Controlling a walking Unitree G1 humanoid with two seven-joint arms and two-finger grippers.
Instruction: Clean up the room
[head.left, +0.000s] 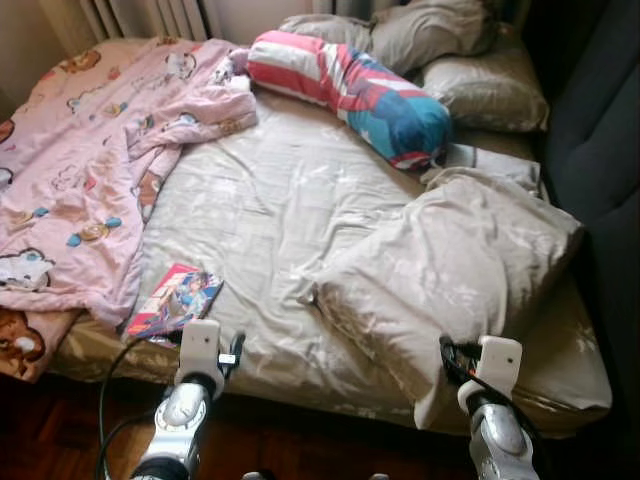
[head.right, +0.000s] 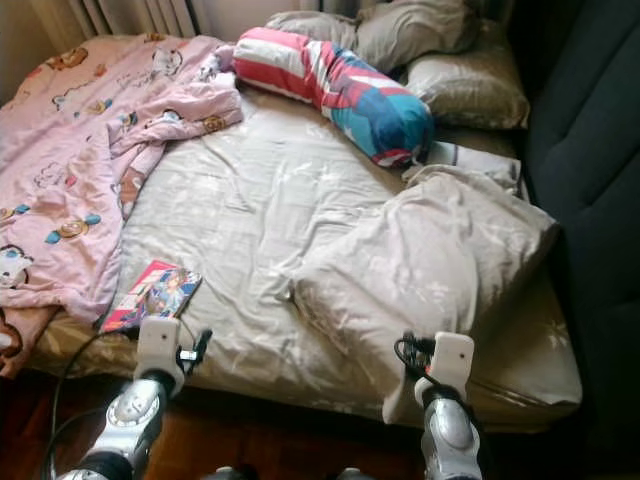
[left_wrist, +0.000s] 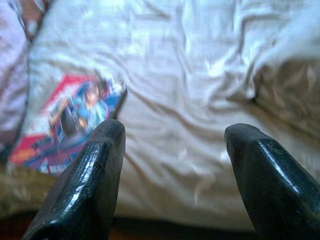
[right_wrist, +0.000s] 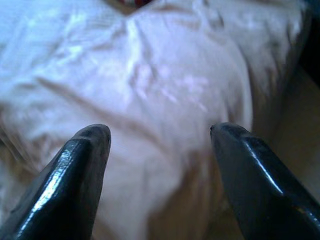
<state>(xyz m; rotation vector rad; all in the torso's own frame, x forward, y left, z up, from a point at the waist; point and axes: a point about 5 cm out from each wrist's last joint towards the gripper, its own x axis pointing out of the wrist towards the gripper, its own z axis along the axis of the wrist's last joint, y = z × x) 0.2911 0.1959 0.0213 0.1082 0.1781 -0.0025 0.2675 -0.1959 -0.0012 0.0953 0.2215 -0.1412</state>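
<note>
I have the bed (head.left: 280, 200) ahead of both grippers, its beige sheet rumpled; it runs away from me toward the far wall; the pink cartoon blanket (head.left: 80, 170) is heaped well ahead and to the left of my left gripper, spilling over the near left edge of the mattress; a big beige pillow (head.left: 450, 270) lies just ahead of my right gripper, its near corner hanging over the mattress edge beside that arm; further off, beyond the pillow, a striped red, white and blue bolster (head.left: 350, 90) lies across the bed, with two more beige pillows (head.left: 470, 70) behind it at the head end.

My left gripper (left_wrist: 170, 145) hovers at the near edge of the bed with its fingers spread wide, nothing between them; the colourful book (head.left: 175, 300) lies flat on the sheet just ahead of it and slightly to its left, touching the blanket's hem; my right gripper (right_wrist: 160, 145) is likewise spread wide and empty, pointed at the big pillow's fabric close in front.
</note>
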